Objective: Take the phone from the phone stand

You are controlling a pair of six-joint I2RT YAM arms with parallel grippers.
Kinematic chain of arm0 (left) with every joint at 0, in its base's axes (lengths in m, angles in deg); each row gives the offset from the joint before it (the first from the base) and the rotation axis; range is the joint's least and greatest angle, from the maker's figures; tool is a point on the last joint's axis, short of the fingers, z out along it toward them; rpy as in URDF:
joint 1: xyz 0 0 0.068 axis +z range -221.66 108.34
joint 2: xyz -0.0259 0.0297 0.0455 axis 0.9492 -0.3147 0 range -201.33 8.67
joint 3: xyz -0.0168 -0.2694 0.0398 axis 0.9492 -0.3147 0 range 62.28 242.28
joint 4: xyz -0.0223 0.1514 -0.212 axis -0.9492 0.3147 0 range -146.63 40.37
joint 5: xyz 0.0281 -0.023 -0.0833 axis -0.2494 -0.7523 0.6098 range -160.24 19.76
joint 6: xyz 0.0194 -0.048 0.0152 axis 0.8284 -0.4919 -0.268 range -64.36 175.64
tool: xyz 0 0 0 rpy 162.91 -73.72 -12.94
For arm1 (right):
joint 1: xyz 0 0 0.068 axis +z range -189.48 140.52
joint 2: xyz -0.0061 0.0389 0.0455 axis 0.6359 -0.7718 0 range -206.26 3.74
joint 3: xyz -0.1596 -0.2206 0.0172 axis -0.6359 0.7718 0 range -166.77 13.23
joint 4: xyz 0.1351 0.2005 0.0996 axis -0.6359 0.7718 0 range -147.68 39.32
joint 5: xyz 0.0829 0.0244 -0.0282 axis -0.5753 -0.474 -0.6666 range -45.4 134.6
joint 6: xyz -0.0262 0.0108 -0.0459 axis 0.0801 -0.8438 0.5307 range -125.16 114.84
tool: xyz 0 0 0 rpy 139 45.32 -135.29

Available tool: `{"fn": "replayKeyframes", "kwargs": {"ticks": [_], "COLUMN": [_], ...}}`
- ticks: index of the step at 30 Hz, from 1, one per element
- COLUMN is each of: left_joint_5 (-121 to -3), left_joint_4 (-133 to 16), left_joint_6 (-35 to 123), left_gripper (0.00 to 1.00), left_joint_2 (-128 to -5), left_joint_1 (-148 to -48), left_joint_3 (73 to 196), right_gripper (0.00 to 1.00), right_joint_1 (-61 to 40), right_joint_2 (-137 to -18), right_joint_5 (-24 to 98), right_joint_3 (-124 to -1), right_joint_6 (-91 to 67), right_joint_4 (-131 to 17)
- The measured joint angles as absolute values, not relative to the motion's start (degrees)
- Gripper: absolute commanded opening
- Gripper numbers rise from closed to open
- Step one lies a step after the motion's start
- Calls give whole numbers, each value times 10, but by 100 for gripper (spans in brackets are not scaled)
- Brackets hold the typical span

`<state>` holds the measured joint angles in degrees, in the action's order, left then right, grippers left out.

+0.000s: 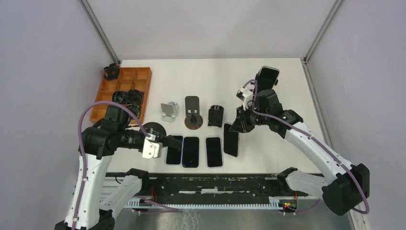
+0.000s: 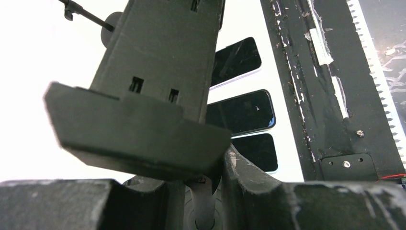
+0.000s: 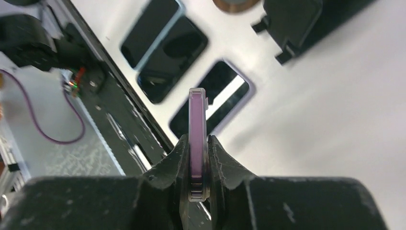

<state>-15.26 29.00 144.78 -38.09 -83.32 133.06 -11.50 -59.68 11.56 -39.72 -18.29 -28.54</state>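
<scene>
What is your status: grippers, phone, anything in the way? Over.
Left gripper shut on black stand. Right gripper shut on phone, edge-on, off the stand. Three spare phones flat nearby, nothing blocking.

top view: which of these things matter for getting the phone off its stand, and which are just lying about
In the job: phone, pinched in the right hand; black stand, held in the left hand.
Lying about: three flat phones, silver stand, wooden tray.

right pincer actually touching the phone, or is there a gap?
Touching. In the right wrist view the right pincer clamps the phone edge-on, both fingers flush on its faces, no gap.
</scene>
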Motion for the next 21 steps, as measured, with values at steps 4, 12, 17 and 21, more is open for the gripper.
{"fn": "replayKeyframes", "kwargs": {"ticks": [4, 12, 17, 21], "left_joint_5": [-148, -142, -132, -131], "left_joint_4": [290, 290, 290, 290], "left_joint_6": [1448, 1447, 1441, 1440], "left_gripper": [2, 2, 2, 2], "left_joint_2": [-383, -381, -383, -389], "left_joint_1": [-833, -833, -833, -833], "left_joint_3": [1331, 1331, 1332, 1333], "right_gripper": [0, 0, 3, 5], "right_joint_1": [-115, -115, -115, -117], "right_joint_2": [-627, -686, -737, -783], "right_joint_5": [139, 141, 122, 140], "right_joint_3": [-378, -335, -338, -357], "right_joint_6": [-147, -125, -127, -134], "right_joint_4": [-263, -284, -324, -333]}}
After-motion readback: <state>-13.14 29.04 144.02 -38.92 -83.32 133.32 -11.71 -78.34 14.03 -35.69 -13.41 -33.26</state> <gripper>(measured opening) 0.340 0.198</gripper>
